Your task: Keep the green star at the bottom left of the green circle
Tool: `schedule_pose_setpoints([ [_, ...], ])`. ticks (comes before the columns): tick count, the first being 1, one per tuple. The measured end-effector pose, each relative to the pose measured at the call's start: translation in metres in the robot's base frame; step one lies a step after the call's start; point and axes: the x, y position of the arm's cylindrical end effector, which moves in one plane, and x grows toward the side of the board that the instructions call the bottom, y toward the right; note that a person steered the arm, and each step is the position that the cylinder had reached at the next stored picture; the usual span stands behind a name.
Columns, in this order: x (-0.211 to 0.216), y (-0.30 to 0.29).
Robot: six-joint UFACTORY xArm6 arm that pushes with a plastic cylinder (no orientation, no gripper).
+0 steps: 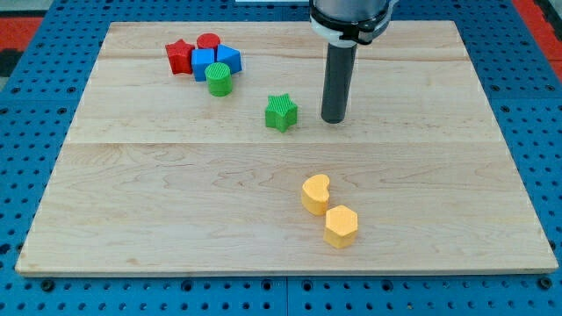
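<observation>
Near the frame's centre, on the bench point(132, 175), my tip point(333, 119) stood just right of the green star point(281, 112), apart from it; I carried no pincer. That star lay lower right of the green circle point(219, 79), which touched the blue blocks point(213, 61) at upper left.

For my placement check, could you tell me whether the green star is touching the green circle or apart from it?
Apart: bare wood shows between the green star and the green circle. My tip stands just right of the star.

my tip point(334, 119) right of green star point(281, 112)
</observation>
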Motion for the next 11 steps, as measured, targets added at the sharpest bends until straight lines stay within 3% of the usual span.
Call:
schedule_pose_setpoints([
  [3,0.006,0.000],
  [6,0.003,-0.056],
  [9,-0.039,-0.082],
  [10,-0.037,-0.143],
  [11,-0.031,-0.169],
])
